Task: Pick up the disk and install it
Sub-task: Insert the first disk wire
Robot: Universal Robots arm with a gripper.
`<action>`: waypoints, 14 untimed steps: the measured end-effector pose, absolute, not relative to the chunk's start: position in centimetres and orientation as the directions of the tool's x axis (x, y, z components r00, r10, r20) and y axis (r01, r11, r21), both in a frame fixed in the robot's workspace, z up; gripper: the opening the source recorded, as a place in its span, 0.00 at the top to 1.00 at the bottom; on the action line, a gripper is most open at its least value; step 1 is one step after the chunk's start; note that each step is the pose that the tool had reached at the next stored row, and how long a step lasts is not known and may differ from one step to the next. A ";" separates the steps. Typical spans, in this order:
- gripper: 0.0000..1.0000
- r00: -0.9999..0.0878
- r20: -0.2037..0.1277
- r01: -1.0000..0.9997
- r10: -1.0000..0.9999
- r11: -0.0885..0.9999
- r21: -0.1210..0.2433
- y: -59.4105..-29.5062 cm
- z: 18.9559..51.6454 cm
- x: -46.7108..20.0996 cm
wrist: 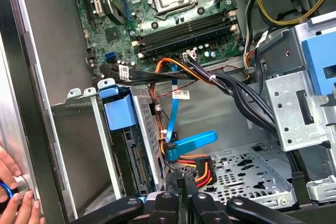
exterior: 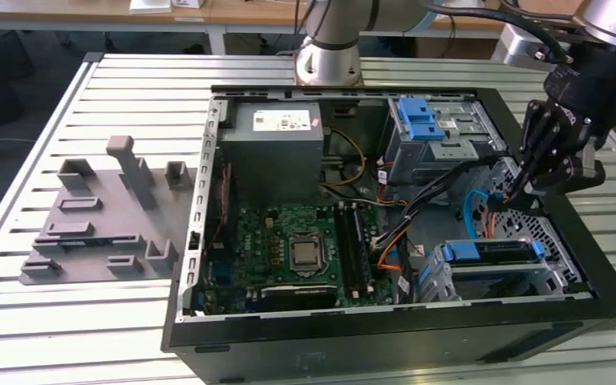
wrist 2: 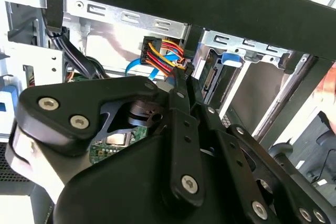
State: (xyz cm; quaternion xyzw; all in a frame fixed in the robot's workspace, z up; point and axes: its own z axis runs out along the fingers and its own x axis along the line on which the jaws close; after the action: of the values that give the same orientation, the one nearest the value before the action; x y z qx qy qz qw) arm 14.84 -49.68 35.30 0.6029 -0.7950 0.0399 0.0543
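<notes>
1. Computer case (exterior: 394, 341): matt black outside, bare grey sheet metal inside.
2. Drive cage (wrist: 294, 114): dull silver stamped metal, blue plastic latch (exterior: 420, 124) on top.
3. Disk (exterior: 490, 253): blue plastic rail along its visible edge.
4. Gripper (exterior: 513, 191): black matt links, shiny screw heads.
5. Table (exterior: 126, 88): pale ribbed metal slats, satin finish.
6. Fixture (exterior: 99, 216): matt grey plastic.

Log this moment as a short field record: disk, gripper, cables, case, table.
disk: seated in its bay near the case's front corner, on the exterior view's right; blue rail visible
gripper: inside the case beside the perforated front wall, tips at the connector bundle
cables: red, yellow and orange wires with a blue flat cable, ending at the gripper tips
case: black tower lying open, motherboard exposed
table: slatted metal top with a grey fixture
</notes>
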 end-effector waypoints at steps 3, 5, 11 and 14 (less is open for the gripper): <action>0.84 -0.251 0.134 -0.967 -0.959 0.253 0.001 -49.8 35.3 14.7; 0.84 -0.242 0.133 -0.970 -0.961 0.244 0.000 -50.0 35.3 14.6; 0.84 -0.203 0.133 -0.979 -0.970 0.205 -0.001 -50.4 35.3 14.5; 0.84 -0.183 0.133 -0.983 -0.974 0.184 -0.001 -50.6 35.3 14.4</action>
State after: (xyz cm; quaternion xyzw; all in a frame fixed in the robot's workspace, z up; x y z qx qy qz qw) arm 14.42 -50.59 35.26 0.6371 -0.7679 0.0429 0.0512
